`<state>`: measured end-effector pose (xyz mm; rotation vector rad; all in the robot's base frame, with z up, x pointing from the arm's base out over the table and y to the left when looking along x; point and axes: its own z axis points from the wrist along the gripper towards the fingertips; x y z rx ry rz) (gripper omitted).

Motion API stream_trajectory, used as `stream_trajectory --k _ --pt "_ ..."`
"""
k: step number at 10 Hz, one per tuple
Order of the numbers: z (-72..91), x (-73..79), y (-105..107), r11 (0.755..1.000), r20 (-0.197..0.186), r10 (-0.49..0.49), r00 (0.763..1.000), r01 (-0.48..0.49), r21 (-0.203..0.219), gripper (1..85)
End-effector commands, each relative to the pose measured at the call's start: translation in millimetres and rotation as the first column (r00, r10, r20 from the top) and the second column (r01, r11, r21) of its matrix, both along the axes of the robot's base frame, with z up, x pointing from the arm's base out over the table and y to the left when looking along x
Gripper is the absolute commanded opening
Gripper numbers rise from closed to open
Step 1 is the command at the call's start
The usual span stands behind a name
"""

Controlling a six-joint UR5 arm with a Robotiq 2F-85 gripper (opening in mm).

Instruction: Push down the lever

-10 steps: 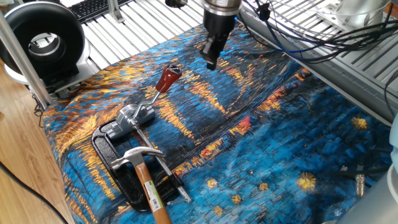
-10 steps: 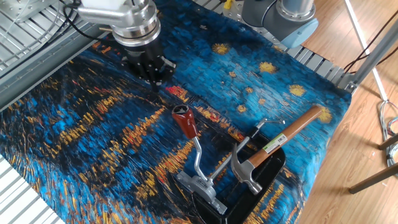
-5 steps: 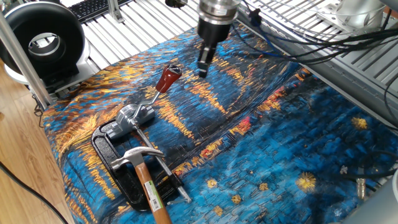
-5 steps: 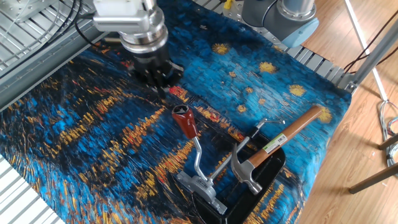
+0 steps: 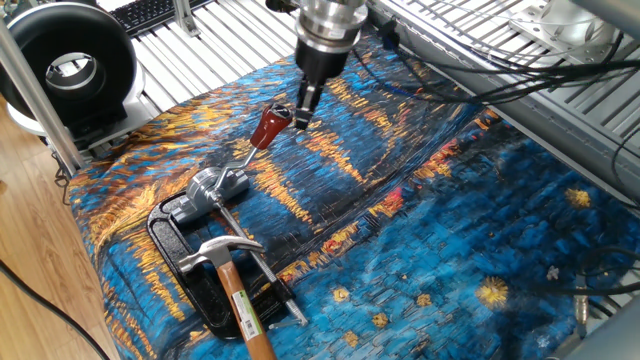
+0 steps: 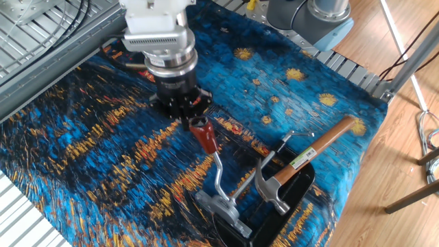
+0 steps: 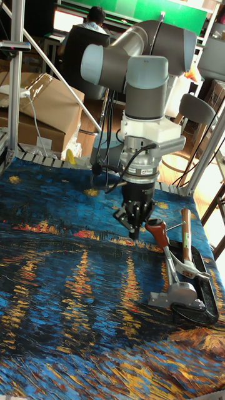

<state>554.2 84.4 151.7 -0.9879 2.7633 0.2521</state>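
One fixed view shows the lever (image 5: 252, 148) standing tilted, its glossy dark-red end (image 5: 270, 126) raised above a thin silver rod that runs down to a round silver pivot (image 5: 208, 185). The pivot sits on a metal block near the table's edge, by the corner where the painted blue-and-gold cloth (image 5: 430, 230) falls away toward the wooden floor. The rod looks stiff and light; the judgement is that it will swing about the pivot rather than bend, with some resistance at the joint. The red end looks smooth and tapered, so a contact there may slip sideways. The best place to press is probably the top of that red end, farthest from the pivot, where leverage is greatest.

The pincer (image 5: 301, 112) hangs just beside the red end, on the side away from the pivot. In the other fixed view the pincer (image 6: 185, 118) sits directly above the knob, seemingly close to touching, though contact cannot be confirmed. Its fingers look drawn close together and hold nothing.

Just beyond the pivot block lies a black C-clamp frame (image 5: 170, 235) with a hammer (image 5: 232, 275) resting across it, steel head up and wooden shaft pointing toward the table's edge. The hammer is near the pivot and could be struck if the lever's sweep runs that way.
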Motion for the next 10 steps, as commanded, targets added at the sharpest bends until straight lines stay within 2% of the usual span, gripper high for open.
stream_trajectory --k 1,2,3,4,5,7,8,10 --pt "-6.1 0.3 7.3 0.999 0.021 0.021 1.0 -0.022 0.038 1.3" --pt "-10.3 -12.3 2.8 0.997 -0.003 0.064 0.998 -0.064 0.045 1.3" --pt "-14.3 -17.6 -8.7 0.995 -0.009 0.101 0.995 -0.101 0.011 1.3" --pt "-17.4 -14.5 -18.3 0.993 0.004 0.117 0.993 -0.117 -0.032 1.3" --pt "-17.0 -14.8 -12.3 0.993 0.008 0.121 0.993 -0.121 -0.013 1.3" --pt "-19.3 -18.6 -16.3 0.99 0.001 0.139 0.99 -0.139 -0.019 1.3" --pt "-20.3 -21.4 -14.9 0.99 0.003 0.144 0.99 -0.144 0.004 1.3" --pt "-23.5 -22.2 -19.5 0.986 0.022 0.166 0.986 -0.166 0.007 1.3"
